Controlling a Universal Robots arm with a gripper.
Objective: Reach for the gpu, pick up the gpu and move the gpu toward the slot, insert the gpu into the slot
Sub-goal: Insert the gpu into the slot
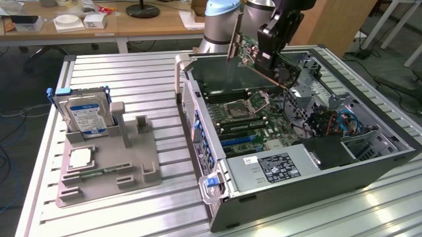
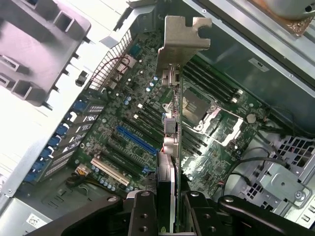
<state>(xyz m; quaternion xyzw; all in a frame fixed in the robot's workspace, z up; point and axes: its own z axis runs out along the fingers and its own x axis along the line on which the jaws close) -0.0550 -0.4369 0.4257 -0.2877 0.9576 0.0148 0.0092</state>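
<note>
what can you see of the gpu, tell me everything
The gpu is a thin flat green circuit card with a dark round fan face, seen edge-on in the wrist view. A silver metal bracket with a notched tab caps one end, with connector ports along it. The pincer is clamped on its two faces. It hangs tilted above the motherboard inside the open computer case, not yet seated in any slot.

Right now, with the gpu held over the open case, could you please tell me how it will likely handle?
Probably stiff: the gpu stands straight out from the gripper without sagging. Likely light, as a pinch on one edge holds it. Possibly fragile: bare components and a thin bracket are exposed.
</note>
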